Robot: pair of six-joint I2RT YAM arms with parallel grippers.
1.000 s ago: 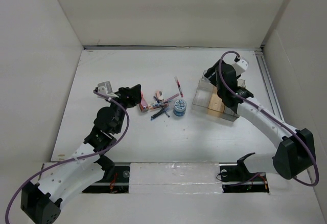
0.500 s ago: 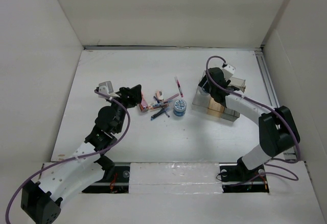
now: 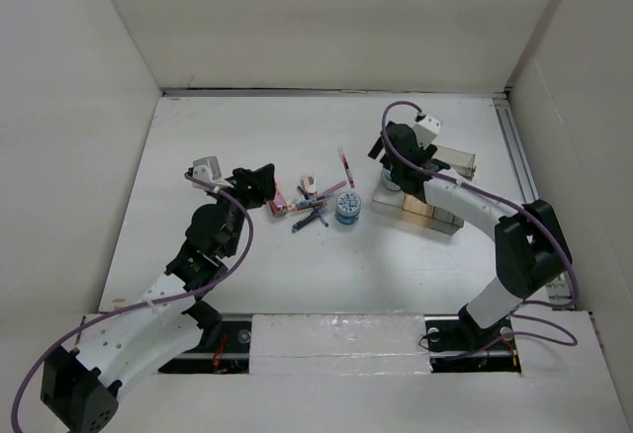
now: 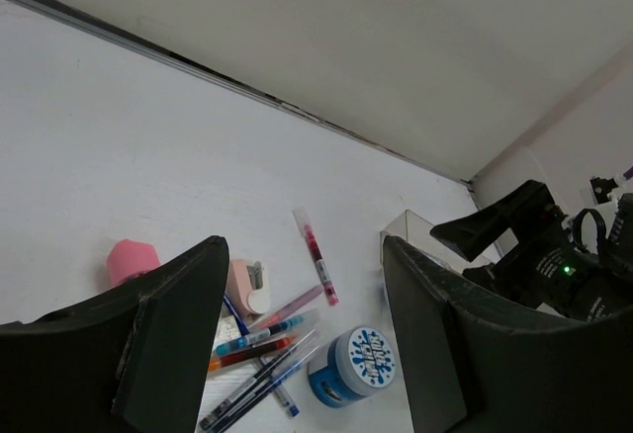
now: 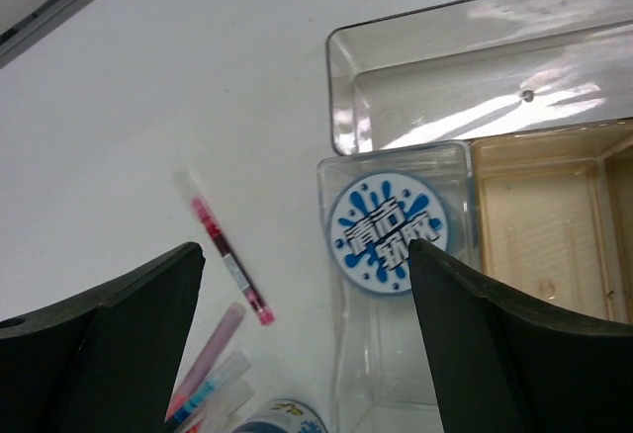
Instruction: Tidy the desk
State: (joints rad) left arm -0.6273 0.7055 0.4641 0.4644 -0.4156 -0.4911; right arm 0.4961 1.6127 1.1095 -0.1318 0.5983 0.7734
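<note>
A: Table [image 3: 247, 255]?
B: White, walled, spread beneath both arms. Pens [image 3: 312, 217] heaped mid-surface, blue tin [image 3: 347, 208] beside them.
A: Jaws?
B: Left jaws apart, empty, near the pens. Right jaws apart, empty, above clear box [image 5: 341, 97] holding a second tin [image 5: 388, 232].

tin [image 5: 388, 232] in compartment box [image 5: 388, 359], pens [image 3: 312, 214] left on desk [image 3: 257, 275]
</note>
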